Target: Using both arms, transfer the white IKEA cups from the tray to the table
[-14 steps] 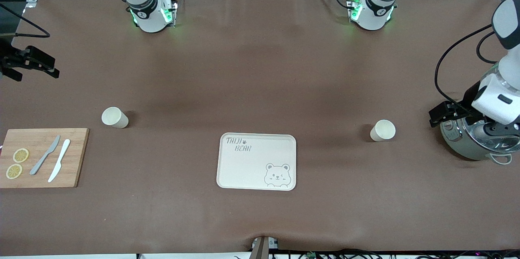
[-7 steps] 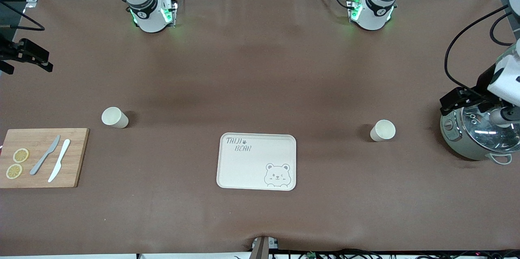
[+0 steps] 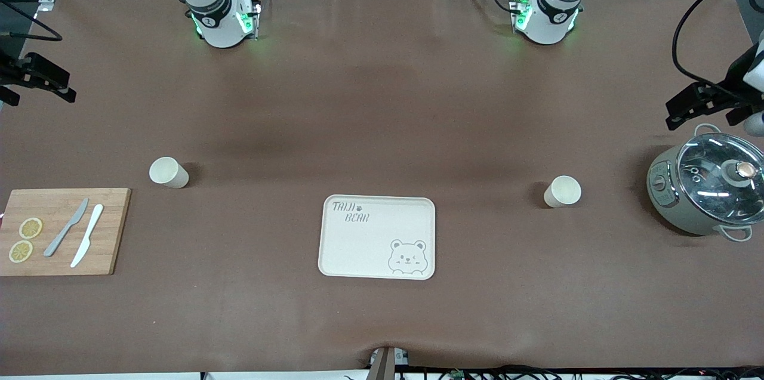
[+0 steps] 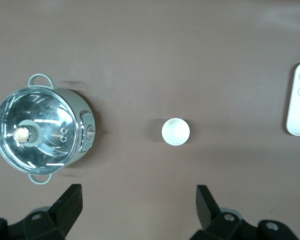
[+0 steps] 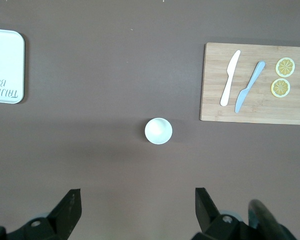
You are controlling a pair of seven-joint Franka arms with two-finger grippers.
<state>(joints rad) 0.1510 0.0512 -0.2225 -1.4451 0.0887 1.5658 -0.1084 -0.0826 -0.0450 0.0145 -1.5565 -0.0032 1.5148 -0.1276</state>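
Two white IKEA cups stand upright on the brown table. One cup (image 3: pixel 169 172) is toward the right arm's end, just farther from the front camera than the cutting board; it shows in the right wrist view (image 5: pixel 158 130). The other cup (image 3: pixel 562 191) stands between the bear tray and the pot; it shows in the left wrist view (image 4: pixel 176 131). My left gripper (image 3: pixel 704 107) (image 4: pixel 138 205) is open and empty, high over the table at the left arm's end, beside the pot. My right gripper (image 3: pixel 39 85) (image 5: pixel 137 207) is open and empty, high over the table's edge at the right arm's end.
A cream bear tray (image 3: pixel 377 237) lies mid-table, nearer the front camera than both cups. A grey-green glass-lidded pot (image 3: pixel 707 189) stands at the left arm's end. A wooden cutting board (image 3: pixel 59 231) holds two knives and two lemon slices.
My left gripper has risen higher and moved out toward the table's end, leaving the lid in full view. My right gripper has drifted slightly outward. The cups have not moved.
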